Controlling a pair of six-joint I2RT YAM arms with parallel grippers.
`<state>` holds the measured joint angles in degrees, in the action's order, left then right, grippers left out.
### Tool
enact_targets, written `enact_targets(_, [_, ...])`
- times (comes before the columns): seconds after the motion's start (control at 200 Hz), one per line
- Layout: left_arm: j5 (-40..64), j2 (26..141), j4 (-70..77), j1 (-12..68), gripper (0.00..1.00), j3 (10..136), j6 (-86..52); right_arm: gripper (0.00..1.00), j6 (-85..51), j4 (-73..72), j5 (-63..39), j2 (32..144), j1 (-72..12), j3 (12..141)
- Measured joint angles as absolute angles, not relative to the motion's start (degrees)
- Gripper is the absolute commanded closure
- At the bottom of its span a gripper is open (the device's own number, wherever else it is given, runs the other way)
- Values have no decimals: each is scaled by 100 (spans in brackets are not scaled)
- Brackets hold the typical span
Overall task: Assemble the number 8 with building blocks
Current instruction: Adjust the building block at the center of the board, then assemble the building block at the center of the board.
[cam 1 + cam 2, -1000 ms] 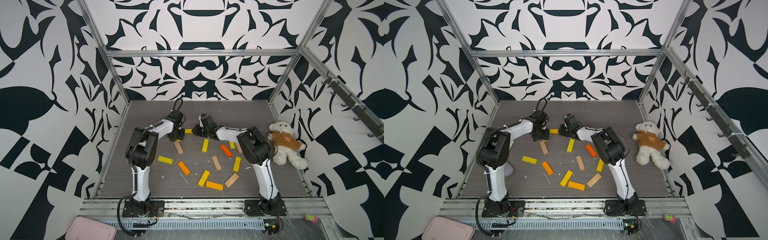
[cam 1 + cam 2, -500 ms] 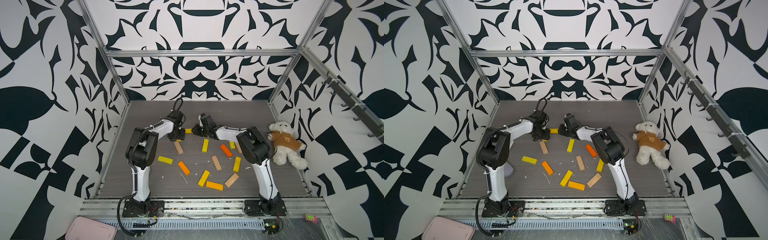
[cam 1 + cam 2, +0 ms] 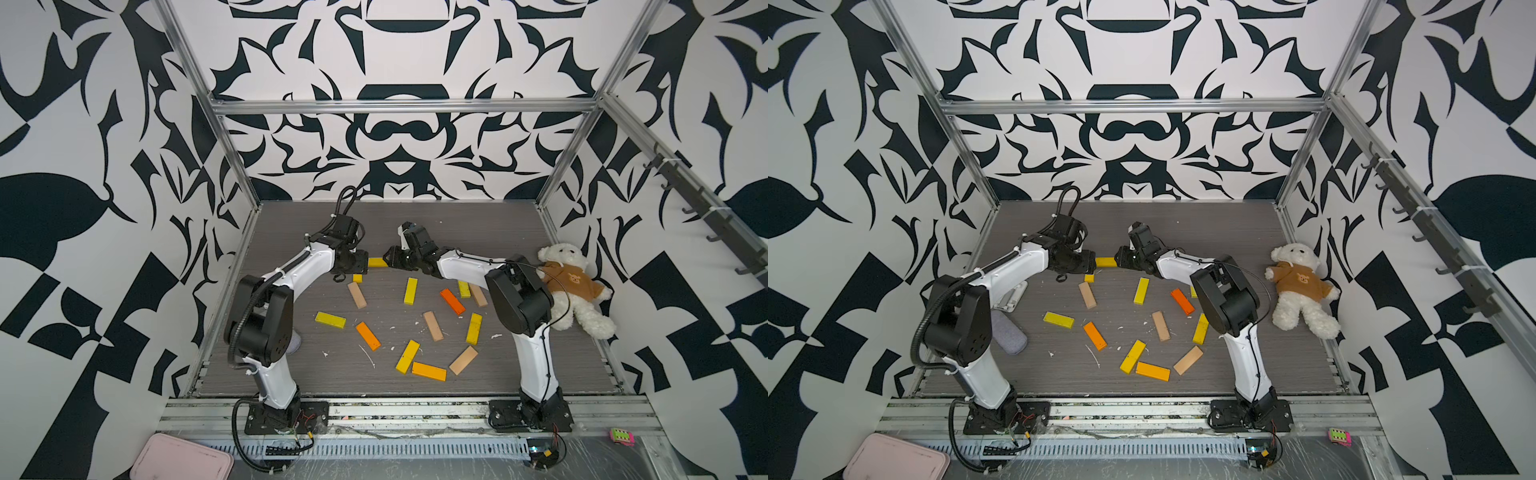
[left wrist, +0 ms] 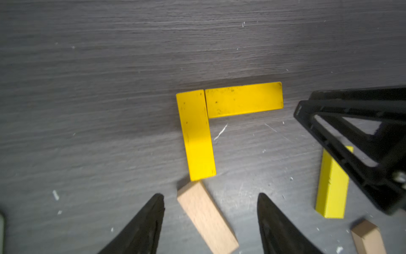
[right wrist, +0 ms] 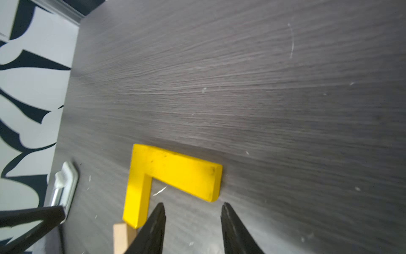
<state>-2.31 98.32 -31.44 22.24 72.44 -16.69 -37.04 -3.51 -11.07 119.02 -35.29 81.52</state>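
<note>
- Yellow flat wooden planks [image 4: 195, 134] meet in an L at the grey table's [image 3: 478, 224] far middle.
- Left gripper [image 4: 209, 194], jaws apart, hangs over a pale tan wooden plank [image 4: 206, 217] slanting off the L's leg; nearer arm, likely next pick.
- Right gripper [image 5: 193, 204], jaws apart, empty, beside the L's free end.

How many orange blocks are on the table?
3. One orange block lies left of centre, a second orange block nearest the front edge, and a red-orange block further back on the right. Others may be hidden.
</note>
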Motion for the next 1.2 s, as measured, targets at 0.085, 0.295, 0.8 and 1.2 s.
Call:
enact_targets(0.085, [-211,9448,-3129,2224,28,6879,-1809,44,-3538,-336,-1076,11489,-3627,7937])
enact_targets(0.295, [-117,8875,-3127,2303,30,6020,-2169,38,-3052,-233,-895,10556,-4036,7216])
enact_targets(0.8, [130,9067,-2298,2689,22,5446,-3358,37,-2368,231,43,8608,-4692,5714])
enact_targets(1.2, [-250,9389,-2003,2773,2,5492,-3249,37,-2285,303,296,8232,-4871,5216])
